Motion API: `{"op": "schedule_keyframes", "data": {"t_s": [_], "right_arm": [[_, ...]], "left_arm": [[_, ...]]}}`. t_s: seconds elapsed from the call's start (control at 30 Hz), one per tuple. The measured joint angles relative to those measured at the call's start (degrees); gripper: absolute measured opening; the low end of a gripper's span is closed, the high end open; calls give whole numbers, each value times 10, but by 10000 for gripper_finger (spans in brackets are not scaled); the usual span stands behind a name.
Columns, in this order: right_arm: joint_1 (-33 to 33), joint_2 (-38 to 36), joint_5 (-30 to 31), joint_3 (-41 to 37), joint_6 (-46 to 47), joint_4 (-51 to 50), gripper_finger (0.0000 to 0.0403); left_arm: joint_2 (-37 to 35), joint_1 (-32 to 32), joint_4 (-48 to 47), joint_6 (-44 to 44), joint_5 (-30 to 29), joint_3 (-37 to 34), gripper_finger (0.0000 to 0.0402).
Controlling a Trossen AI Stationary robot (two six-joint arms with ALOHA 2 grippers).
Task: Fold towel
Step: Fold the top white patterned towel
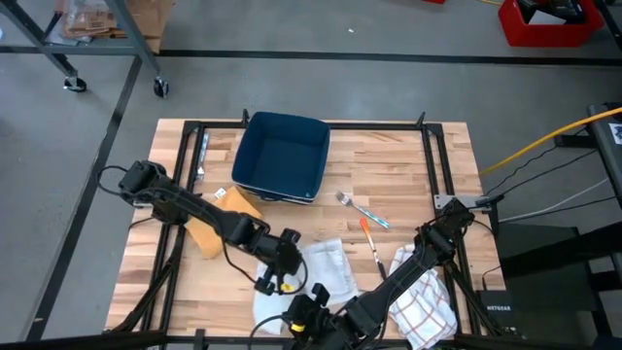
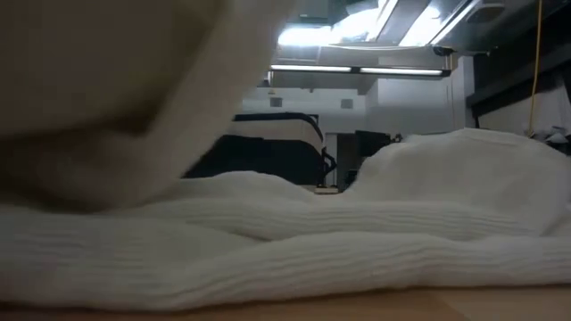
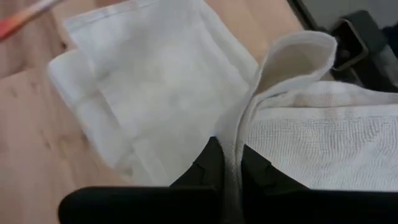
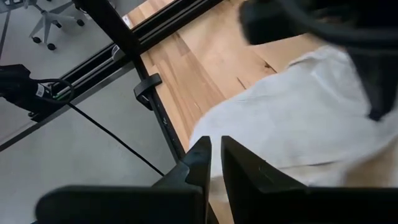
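Half the fold, at a guess, is done. At the near edge of the light wooden slatted tabletop, the white woven cotton towel lies partly doubled over. The left claw pinches a raised edge of it between closed fingers. The right claw, nearly closed on nothing, hovers at the towel's near corner. Laying the lifted flap flat is still left. Farther back sits a dark blue square plastic bin.

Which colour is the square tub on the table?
Dark blue tub; the high view shows it best.
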Motion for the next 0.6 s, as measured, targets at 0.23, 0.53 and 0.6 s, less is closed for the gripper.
{"op": "schedule_keyframes", "data": {"t_s": [0.23,0.53,0.6], "right_arm": [[3,0,0,0,0,0,42],[3,0,-2,0,0,14,42],[3,0,-3,0,0,13,42]], "left_arm": [[20,18,39,2,0,0,7],[65,34,69,18,-34,0,53],[68,35,68,18,-63,0,73]]}}
